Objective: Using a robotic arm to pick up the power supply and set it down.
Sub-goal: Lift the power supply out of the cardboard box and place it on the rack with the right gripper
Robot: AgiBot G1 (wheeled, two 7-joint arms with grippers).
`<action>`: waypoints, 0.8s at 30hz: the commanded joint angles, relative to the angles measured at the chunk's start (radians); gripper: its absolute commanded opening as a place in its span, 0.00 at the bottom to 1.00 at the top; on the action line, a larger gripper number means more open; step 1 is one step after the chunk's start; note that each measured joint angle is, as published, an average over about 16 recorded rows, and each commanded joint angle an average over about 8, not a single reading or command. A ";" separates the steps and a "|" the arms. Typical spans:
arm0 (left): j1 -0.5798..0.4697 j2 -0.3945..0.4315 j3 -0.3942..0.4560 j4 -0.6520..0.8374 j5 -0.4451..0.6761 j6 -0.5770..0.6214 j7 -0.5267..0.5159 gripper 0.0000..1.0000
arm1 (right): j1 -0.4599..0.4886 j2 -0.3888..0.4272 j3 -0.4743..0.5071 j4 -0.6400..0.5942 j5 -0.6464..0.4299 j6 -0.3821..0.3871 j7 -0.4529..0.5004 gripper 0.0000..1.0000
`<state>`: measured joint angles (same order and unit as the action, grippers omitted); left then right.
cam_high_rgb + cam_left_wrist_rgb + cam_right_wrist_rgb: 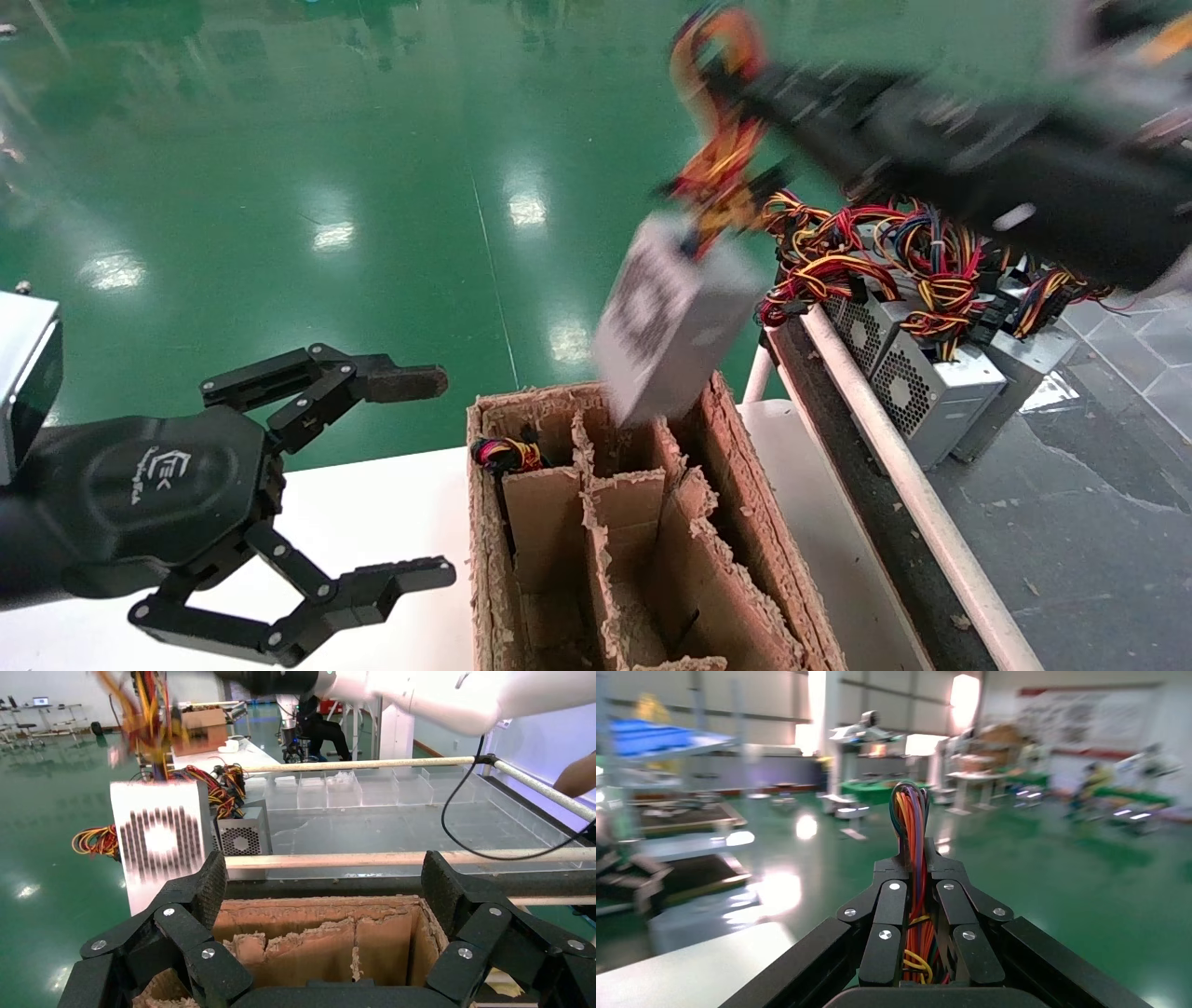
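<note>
- The power supply (672, 317) is hung by its wire bundle (717, 177), clenched in the right gripper (916, 881), above the carton (643, 540) at 12 o'clock
- The wires could slip; the swinging box could be snagged on a divider (626, 485)
- The left gripper (410, 475) is held spread at 8 o'clock over the bench (372, 522)

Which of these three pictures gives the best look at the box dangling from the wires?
The head view: the power supply hangs by its wire bundle from the right gripper, above the cardboard box. The left wrist view shows its grilled face and the wires above it, beyond the open left gripper. The right wrist view shows just the clamped wires.
</note>
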<state>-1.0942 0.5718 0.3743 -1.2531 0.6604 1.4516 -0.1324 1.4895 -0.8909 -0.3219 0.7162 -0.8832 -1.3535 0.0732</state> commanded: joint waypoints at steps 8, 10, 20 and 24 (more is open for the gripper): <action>0.000 0.000 0.000 0.000 0.000 0.000 0.000 1.00 | 0.037 0.211 0.076 0.078 -0.006 0.100 0.021 0.00; 0.000 0.000 0.000 0.000 0.000 0.000 0.000 1.00 | 0.048 0.254 0.084 0.070 -0.025 0.119 0.012 0.00; 0.000 0.000 0.000 0.000 0.000 0.000 0.000 1.00 | 0.055 0.442 0.118 -0.070 -0.069 0.135 -0.039 0.00; 0.000 0.000 0.000 0.000 0.000 0.000 0.000 1.00 | 0.026 0.496 0.132 -0.136 -0.062 0.121 -0.072 0.00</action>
<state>-1.0943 0.5718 0.3744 -1.2531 0.6603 1.4516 -0.1323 1.5094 -0.4121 -0.1963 0.5781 -0.9503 -1.2277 0.0010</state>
